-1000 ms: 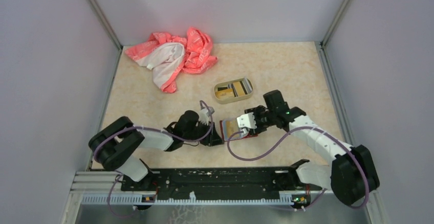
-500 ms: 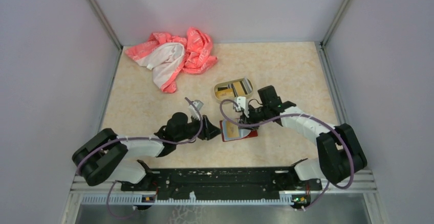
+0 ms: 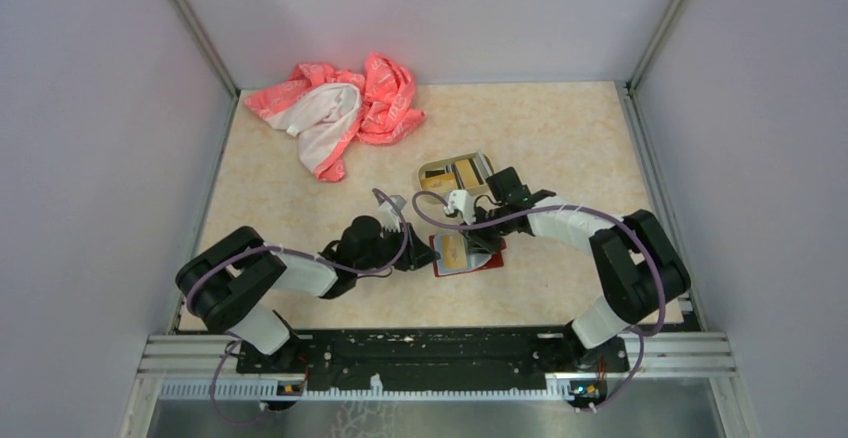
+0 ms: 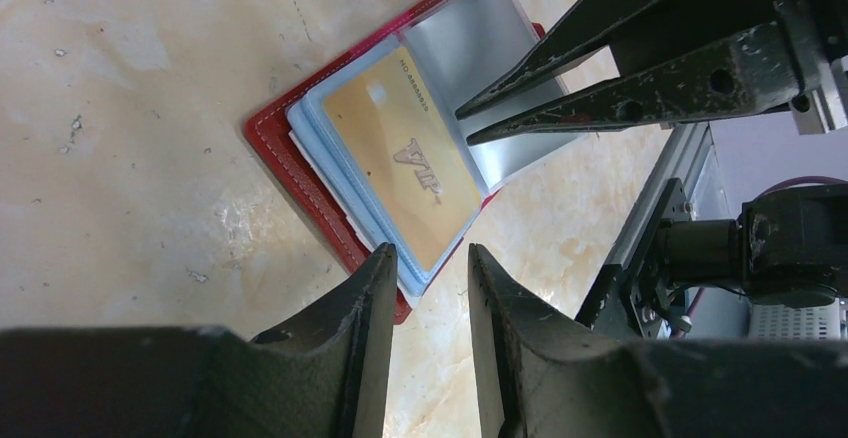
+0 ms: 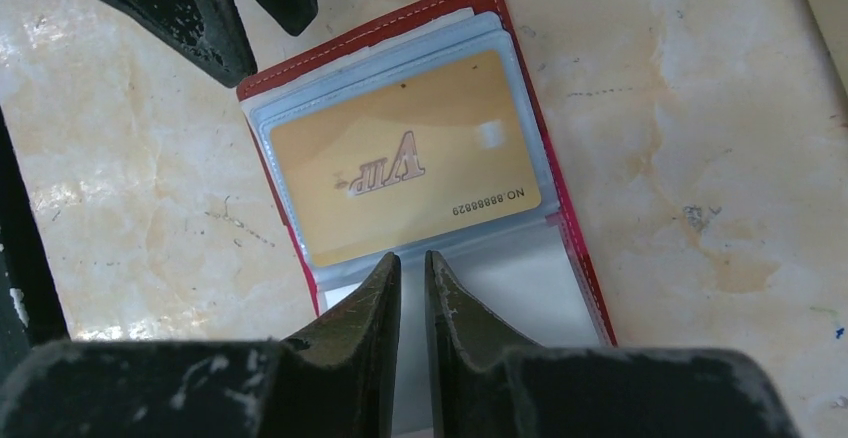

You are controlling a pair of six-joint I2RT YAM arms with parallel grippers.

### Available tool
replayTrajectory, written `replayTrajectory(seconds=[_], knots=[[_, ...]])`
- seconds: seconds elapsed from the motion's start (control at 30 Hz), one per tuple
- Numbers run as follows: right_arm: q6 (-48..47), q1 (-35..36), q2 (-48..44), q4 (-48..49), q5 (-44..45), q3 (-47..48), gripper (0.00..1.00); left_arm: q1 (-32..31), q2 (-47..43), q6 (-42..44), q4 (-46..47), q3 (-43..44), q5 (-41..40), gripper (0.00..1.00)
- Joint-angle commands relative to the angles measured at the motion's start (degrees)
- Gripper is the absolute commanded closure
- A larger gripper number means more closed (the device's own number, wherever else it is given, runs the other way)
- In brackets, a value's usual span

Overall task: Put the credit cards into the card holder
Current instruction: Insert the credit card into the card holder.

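1. The card holder [image 3: 466, 254] lies open on the desk [image 3: 560, 138] between the arms, within reach of both.
2. A gold card [image 5: 400, 173] sits in its top clear sleeve. The other credit cards [image 3: 462, 173] wait in the tin tray [image 3: 426, 172] just beyond.
3. Right gripper [image 5: 412, 258]: jaws nearly closed over the empty sleeve, apparently to pin or lift it. A grip cannot be confirmed.
4. Left gripper [image 4: 430, 255]: jaws part-open at the holder's corner, holding nothing, probably there to steady it.

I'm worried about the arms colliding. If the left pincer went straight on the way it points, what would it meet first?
Probably the card holder, at its near corner, holding the gold card, just ahead of the left pincer. The right pincer lies beyond; depth is unclear.
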Motion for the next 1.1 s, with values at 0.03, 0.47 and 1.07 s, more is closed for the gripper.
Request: replayTrajectory(seconds=[0.03,0.47,1.07], knots=[[2.41,1.52,1.84,-0.68,1.66,3.92,0.86,0.25,2.0,-1.08,2.43,1.66,0.2,0.61],[3.93,2.99,2.5,-0.69,0.95,5.01,0.89,0.31,0.42,0.9,1.11,0.89,-1.02,0.61],[3.58,3.77,7.5,-3.56,5.63,6.73,0.93,0.39,2.03,-0.16,4.08,1.5,1.4,0.61]])
